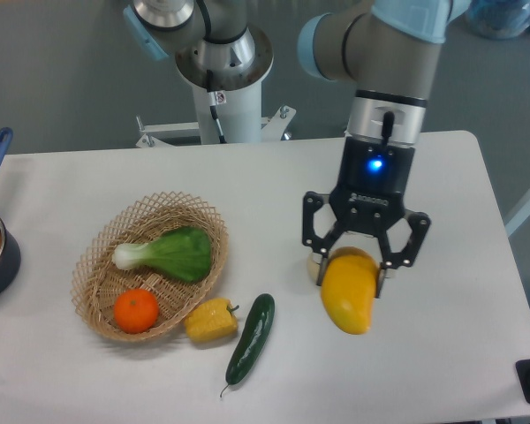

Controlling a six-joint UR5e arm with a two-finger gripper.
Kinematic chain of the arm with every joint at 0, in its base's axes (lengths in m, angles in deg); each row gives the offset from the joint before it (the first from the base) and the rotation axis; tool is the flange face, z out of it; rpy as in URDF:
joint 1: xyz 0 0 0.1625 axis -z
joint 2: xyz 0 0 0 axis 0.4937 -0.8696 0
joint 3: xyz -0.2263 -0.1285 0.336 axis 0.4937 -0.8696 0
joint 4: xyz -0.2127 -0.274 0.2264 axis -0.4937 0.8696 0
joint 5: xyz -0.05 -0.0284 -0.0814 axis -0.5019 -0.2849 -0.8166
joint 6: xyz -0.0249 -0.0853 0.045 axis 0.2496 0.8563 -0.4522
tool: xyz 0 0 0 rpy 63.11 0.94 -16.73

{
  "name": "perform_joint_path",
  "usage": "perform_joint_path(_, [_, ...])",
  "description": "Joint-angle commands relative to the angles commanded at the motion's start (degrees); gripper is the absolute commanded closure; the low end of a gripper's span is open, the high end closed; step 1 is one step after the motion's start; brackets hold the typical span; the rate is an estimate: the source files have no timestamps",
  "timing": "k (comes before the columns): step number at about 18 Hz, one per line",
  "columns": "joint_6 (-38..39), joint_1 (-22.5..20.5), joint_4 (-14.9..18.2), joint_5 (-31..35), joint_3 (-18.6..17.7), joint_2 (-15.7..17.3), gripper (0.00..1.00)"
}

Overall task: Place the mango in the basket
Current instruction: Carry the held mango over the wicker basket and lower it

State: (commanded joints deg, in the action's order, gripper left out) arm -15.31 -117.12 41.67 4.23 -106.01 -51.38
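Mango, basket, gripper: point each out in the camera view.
mango (347, 302), camera view, middle of its skin below the fingers
basket (214, 223), camera view, right woven rim
gripper (351, 269), camera view, midway between fingertips

the only lettering i could make out was the white brand name "robotiq", printed across the black body of my gripper (350, 270), just under a small lit blue light. it stood small and a bit soft, yet readable. nothing else in view carried any text, number or sign that i could read.
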Motion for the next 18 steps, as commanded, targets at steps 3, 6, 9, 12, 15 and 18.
perform_joint_path(3, [-0.53, 2.64, 0.0, 0.09, -4.82, 2.37, 0.58])
perform_joint_path(6, [-1.49, 7.29, 0.0, 0.27, -10.98, 4.65, 0.58])
perform_joint_path(9, [-3.16, 10.63, 0.09, 0.35, -15.64, 7.03, 0.58])
perform_joint_path(12, [-3.6, 13.8, 0.18, 0.44, -18.81, 8.44, 0.58])
perform_joint_path(15, [-6.58, 17.4, 0.26, 3.5, -20.92, 8.09, 0.58])
perform_joint_path(18, [-12.2, 19.96, 0.26, 7.46, -23.38, 7.47, 0.58])
